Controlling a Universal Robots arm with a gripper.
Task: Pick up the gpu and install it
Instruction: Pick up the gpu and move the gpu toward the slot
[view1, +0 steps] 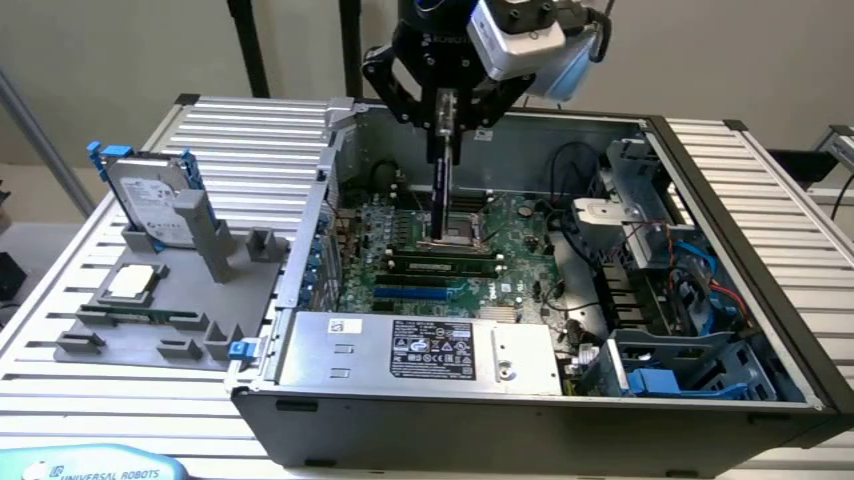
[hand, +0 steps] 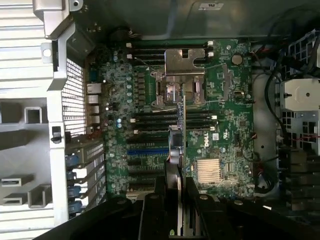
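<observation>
Gpu (view1: 438, 200): we see it hanging upright and edge-on inside the case (view1: 534, 430), over the motherboard (view1: 521, 240). Its lower edge is at the motherboard's socket (view1: 463, 215); we cannot tell whether they touch. The gripper (view1: 445, 130), above the motherboard, has its fingers pinching the gpu's upper end.

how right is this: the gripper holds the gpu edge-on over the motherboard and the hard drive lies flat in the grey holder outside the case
One thing is wrong: the exterior view shows the hard drive standing upright in the grey holder, not lying flat. The gripper does hold the gpu edge-on over the motherboard, and the holder sits outside the case.
</observation>
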